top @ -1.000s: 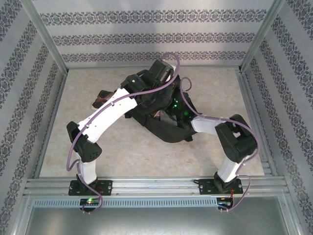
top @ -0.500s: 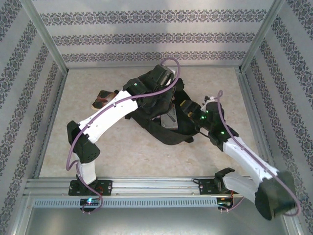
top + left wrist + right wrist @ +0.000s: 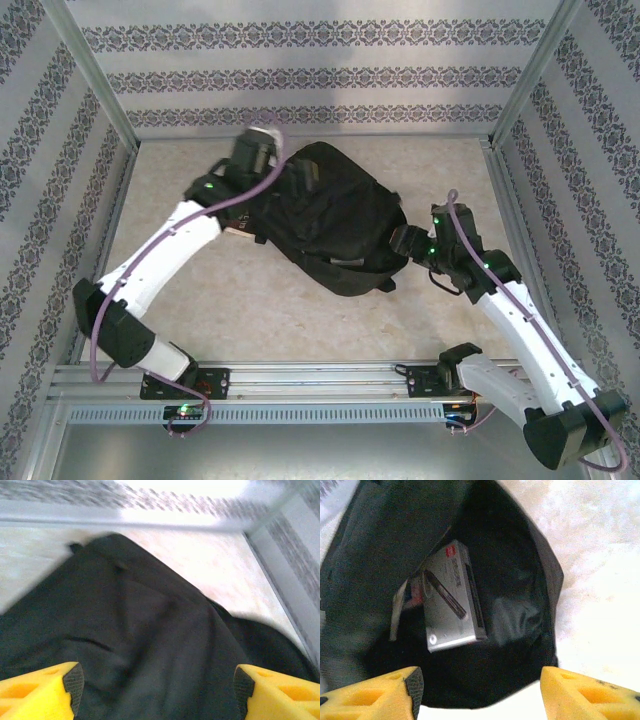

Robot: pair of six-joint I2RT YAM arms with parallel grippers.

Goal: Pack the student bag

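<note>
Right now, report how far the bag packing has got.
Done: a grey box lies inside the bag, seen through its open mouth. In hand: nothing; the left claw is open over the bag's fabric, the right claw open at the mouth. Left: the bag is not closed yet.

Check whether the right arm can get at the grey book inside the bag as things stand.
Probably yes: the student bag gapes toward the right gripper, whose jaws stand open, though the bag's upper fabric hangs over the grey book.
</note>
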